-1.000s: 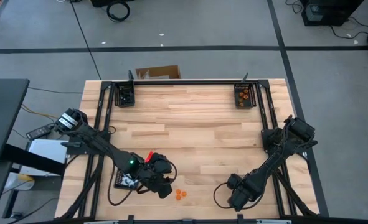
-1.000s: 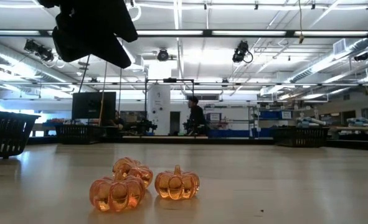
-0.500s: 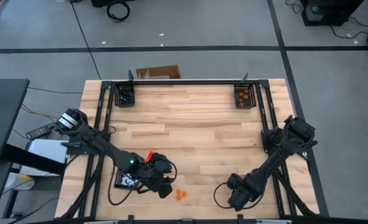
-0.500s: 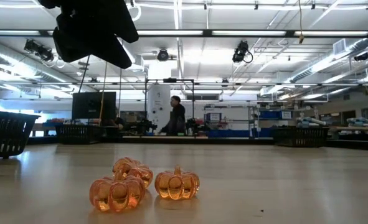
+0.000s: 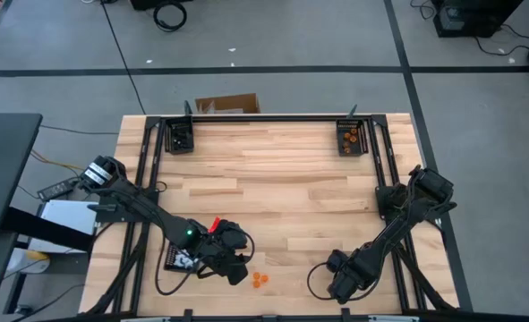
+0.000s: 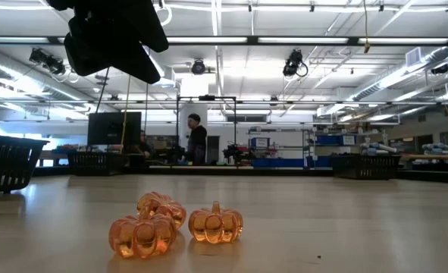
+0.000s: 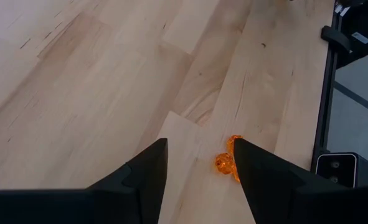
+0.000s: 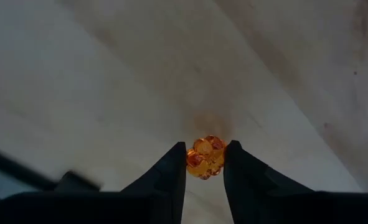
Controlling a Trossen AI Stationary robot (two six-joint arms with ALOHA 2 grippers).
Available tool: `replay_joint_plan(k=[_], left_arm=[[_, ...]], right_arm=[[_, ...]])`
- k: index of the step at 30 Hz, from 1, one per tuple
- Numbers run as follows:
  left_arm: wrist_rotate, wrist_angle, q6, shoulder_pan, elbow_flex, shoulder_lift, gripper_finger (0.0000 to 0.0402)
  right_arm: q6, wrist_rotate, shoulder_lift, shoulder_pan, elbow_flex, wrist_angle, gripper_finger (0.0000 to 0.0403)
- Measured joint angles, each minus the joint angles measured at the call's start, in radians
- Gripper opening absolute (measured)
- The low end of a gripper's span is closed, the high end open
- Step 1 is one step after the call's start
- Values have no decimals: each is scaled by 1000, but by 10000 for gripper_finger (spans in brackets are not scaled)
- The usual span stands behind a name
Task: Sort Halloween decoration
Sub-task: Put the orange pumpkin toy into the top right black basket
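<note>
Three small clear orange pumpkins (image 6: 216, 224) of the Halloween decoration lie close together on the wooden table, near its front edge (image 5: 260, 280). My left gripper (image 5: 235, 266) hangs open just left of them. In its wrist view the pumpkins (image 7: 226, 163) peek out beside one finger. My right gripper (image 5: 338, 286) stands near the front right, pointing steeply down. It is shut on another orange pumpkin (image 8: 205, 157), which is hidden under the gripper in the high view. My right gripper pinches the orange pumpkin by two opposite sides (image 8: 193, 158) between its two fingertips (image 8: 176, 165). The fingers come from above, pointing steeply down. Whether the pumpkin rests on the wood or hangs just above it, I cannot tell.
A black tray (image 5: 181, 137) stands at the far left corner. Another tray (image 5: 350, 137) with orange pieces stands at the far right. A third tray (image 5: 176, 260) with white pieces lies under my left arm, by a small red thing (image 5: 216, 222). Black rails (image 5: 148, 161) edge the table.
Nothing on the table has visibly moved. In the room behind, a person has walked toward the left.
</note>
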Motion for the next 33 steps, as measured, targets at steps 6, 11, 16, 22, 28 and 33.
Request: replay_joint_plan(k=[6, 11, 16, 22, 28, 33], left_arm=[[0, -5, 3, 3, 0, 0, 194], [2, -14, 30, 20, 0, -9, 194], [1, -29, 64, 65, -1, -49, 194], [1, -55, 161, 138, 0, -101, 194], [1, -138, 229, 225, 0, -121, 194], [1, -209, 288, 324, -1, -123, 194]], right_arm=[[-45, 36, -36, -34, 16, -65, 99], [-167, 101, -99, -128, 16, -167, 99], [-364, 209, -183, -294, 16, -320, 99], [-670, 353, -286, -601, 16, -480, 99], [-1016, 443, -383, -1003, 16, -486, 99], [-1280, 473, -403, -1350, 16, -455, 99]])
